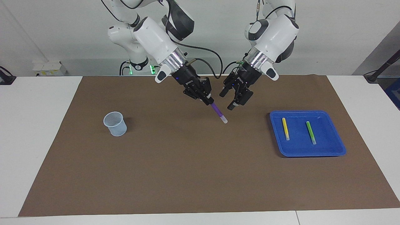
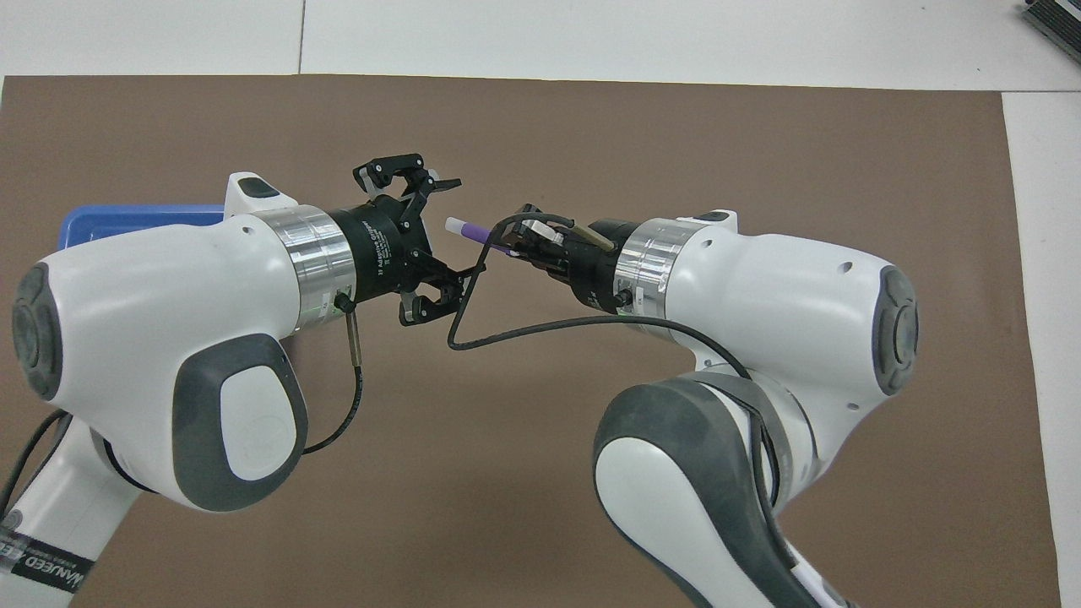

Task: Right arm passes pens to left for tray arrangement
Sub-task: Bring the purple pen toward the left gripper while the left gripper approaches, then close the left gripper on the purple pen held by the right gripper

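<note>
Right pincer [image 1: 208,100] clenched on purple pen [image 1: 218,112], angled down over table [image 1: 47,93] middle. Left pincer [image 1: 228,99] released, tilted toward pen's pale tip, just beside. Yellow pen [image 1: 285,128], green pen [image 1: 311,132] in tray [image 1: 331,150].

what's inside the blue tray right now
In the blue tray lie the yellow pen and the green pen, side by side and apart. From overhead the left arm covers most of the tray.

On the left claw [image 2: 431,245] body you can make out white lettering that looks like "2F Adaptive Gripper", though it is small. A black band low on the left arm [image 2: 46,561] carries white letters, cut off by the frame edge.
</note>
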`<state>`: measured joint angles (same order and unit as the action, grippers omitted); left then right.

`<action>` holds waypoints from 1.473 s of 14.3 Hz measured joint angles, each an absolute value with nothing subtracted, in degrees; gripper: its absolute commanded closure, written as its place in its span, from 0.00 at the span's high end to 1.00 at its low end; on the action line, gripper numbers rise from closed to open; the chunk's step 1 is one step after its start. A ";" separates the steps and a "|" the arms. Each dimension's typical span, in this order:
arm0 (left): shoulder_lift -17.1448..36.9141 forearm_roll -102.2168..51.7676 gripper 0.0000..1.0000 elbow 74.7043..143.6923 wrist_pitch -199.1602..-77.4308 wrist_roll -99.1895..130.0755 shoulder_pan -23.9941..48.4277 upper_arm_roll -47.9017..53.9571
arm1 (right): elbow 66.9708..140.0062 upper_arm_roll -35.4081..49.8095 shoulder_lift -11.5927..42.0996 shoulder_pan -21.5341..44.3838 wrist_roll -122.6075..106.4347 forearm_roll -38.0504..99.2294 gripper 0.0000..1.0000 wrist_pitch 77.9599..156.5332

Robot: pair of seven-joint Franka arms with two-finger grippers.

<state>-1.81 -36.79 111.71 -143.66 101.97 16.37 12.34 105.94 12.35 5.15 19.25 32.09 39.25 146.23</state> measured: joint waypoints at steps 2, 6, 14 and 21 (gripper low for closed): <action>-1.80 -36.79 0.94 112.62 -145.55 101.99 16.37 12.32 | 105.94 12.35 5.15 19.25 32.09 39.25 0.00 146.16; -1.47 -36.79 0.94 115.17 -148.75 101.99 16.79 12.32 | 105.82 12.32 5.10 19.13 32.09 39.25 0.00 146.08; -0.90 -38.23 0.81 116.50 -150.76 102.06 20.04 12.41 | 104.79 12.07 4.16 19.11 26.12 39.25 0.00 135.43; -1.06 -38.25 0.81 116.70 -148.69 101.52 20.22 12.15 | 104.46 12.14 3.99 19.20 25.08 39.25 0.00 133.14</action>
